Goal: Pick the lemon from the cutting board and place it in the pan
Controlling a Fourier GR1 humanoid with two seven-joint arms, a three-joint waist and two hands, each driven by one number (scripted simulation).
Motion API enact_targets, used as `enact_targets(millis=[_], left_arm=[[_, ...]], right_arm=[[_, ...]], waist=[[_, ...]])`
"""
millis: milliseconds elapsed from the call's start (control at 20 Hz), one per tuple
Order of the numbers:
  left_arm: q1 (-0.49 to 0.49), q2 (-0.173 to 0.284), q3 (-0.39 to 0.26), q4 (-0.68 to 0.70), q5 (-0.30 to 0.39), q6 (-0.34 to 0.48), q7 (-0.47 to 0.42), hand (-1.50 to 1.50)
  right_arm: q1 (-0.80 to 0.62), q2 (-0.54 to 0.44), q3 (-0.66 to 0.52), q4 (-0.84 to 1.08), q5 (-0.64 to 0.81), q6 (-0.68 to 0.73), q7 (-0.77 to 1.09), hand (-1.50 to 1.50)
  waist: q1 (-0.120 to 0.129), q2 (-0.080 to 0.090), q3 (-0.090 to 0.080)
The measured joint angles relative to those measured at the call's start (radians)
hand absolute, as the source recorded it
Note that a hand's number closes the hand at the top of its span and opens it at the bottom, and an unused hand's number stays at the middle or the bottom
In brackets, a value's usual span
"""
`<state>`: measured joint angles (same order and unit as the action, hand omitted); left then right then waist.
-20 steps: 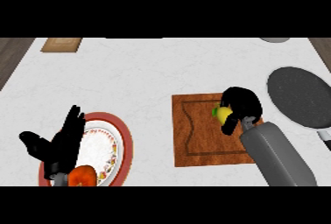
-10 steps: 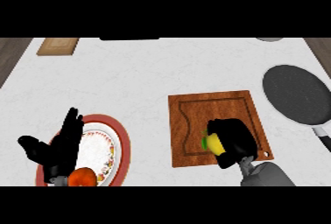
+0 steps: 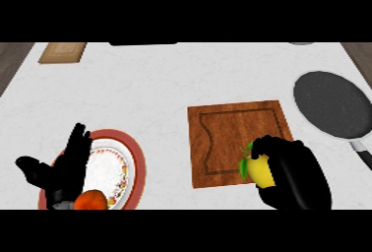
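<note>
The right hand [image 3: 294, 174] sits at about five o'clock in the head view, its black fingers curled round the lemon [image 3: 259, 168], whose yellow side and small green leaf show at the hand's left. The lemon is held over the near right corner of the cutting board [image 3: 232, 135]; whether it is lifted off the wood or touching it cannot be told from this steep angle. The pan [image 3: 333, 106] lies at two o'clock, just beside the board's right edge, its dark round bed clear to see and its handle running down toward four o'clock. The step in hand, by my judgement, is the carry: the fruit is grasped and now needs to travel up and to the right. To do it well, raise the lemon enough to clear the pan's rim, swing toward two o'clock, and centre it over the dark bed, away from the handle, before lowering; uncurl the fingers only when it is low, since a round fruit may roll. The left hand [image 3: 62, 167] rests open at eight o'clock, fingers up, over the red-rimmed plate [image 3: 134, 160], near an orange-red fruit [image 3: 92, 200] on that plate.
</note>
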<state>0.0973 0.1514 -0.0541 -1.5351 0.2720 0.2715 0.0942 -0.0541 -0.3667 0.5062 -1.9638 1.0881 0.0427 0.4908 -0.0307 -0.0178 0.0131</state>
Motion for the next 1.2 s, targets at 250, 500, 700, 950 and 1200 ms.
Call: enact_targets(millis=[250,500,700,950,1200], left_arm=[[0.003,0.005,0.001,-0.011,0.01,-0.015,0.011,0.0],[-0.018,-0.01,-0.011,0.004,-0.009,-0.005,0.013,0.0],[-0.017,-0.014,-0.016,0.005,-0.017,-0.016,-0.002,0.0],[-0.029,-0.017,-0.011,0.014,-0.013,-0.021,0.008,0.0],[-0.037,-0.018,-0.009,0.015,-0.013,-0.02,0.018,0.0]], right_arm=[[0.043,0.001,-0.08,-0.182,-0.006,0.002,0.071,1.5],[0.007,0.014,-0.191,-0.246,-0.069,0.072,0.124,1.5],[-0.051,0.007,-0.338,-0.167,-0.185,0.065,0.07,1.5],[-0.119,-0.016,-0.478,-0.01,-0.257,0.013,-0.035,1.5],[-0.217,-0.062,-0.588,0.261,-0.268,-0.08,-0.181,1.5]], waist=[[0.012,0.005,-0.002],[0.025,0.007,0.0],[0.032,0.009,0.002],[0.037,0.011,0.002],[0.048,0.015,0.001]])
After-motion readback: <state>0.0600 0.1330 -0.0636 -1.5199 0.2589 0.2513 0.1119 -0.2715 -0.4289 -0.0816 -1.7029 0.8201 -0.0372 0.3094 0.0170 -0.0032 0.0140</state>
